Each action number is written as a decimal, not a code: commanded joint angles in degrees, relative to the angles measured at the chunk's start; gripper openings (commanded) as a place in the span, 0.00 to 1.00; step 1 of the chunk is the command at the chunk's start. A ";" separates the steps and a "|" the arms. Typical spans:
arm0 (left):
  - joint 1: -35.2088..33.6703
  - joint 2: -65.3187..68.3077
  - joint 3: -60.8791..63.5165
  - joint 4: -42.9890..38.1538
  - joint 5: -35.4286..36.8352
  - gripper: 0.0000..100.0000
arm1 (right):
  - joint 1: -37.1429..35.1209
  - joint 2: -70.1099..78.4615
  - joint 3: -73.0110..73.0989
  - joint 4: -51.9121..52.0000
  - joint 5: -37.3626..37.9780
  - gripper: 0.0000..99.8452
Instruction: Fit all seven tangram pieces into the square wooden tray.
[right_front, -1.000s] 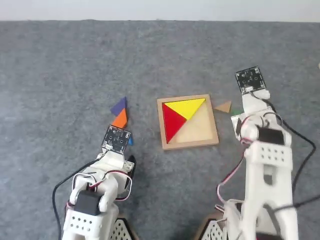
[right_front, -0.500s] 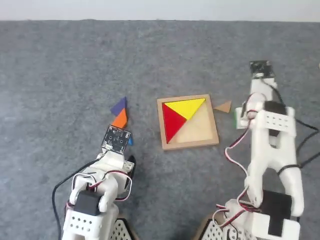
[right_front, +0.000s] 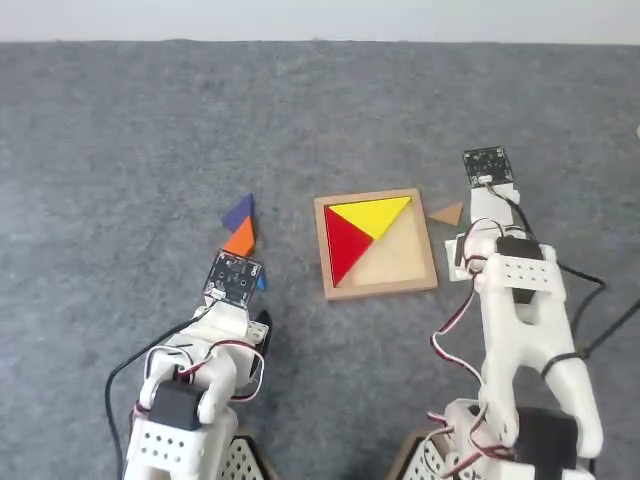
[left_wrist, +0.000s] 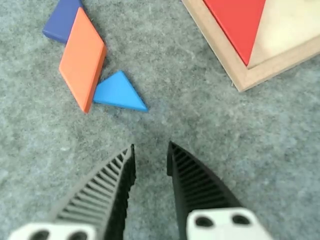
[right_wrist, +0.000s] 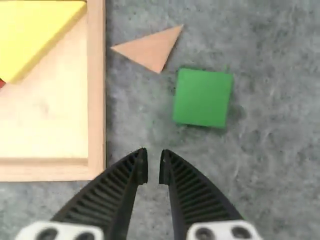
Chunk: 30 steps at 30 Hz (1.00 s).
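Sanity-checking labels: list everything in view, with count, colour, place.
tray: 1, light wood, mid-table
yellow triangle: 1, yellow, in tray
red triangle: 1, red, in tray
tan triangle: 1, tan, right of tray
square: 1, green, beside tan triangle
parallelogram: 1, orange, left of tray
dark piece: 1, navy, against parallelogram
blue triangle: 1, blue, against parallelogram
carpet: 1, grey, underneath
left pincer: 1, black, open
right pincer: 1, black, slightly open

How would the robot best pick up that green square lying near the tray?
Probably from straight above, pinching two opposite edges of the green square: it lies flat, its sides parallel and free, with the tan triangle off one corner.
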 joint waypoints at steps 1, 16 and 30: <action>-0.18 -1.23 -0.84 0.26 0.53 0.10 | -1.19 -2.51 -0.53 -1.01 -0.44 0.06; -0.18 -1.23 -0.84 0.26 0.53 0.10 | 1.27 -11.03 6.15 -0.57 -0.44 0.06; -0.26 -1.23 -0.84 0.26 0.35 0.10 | 10.86 -29.49 24.18 -0.75 8.44 0.06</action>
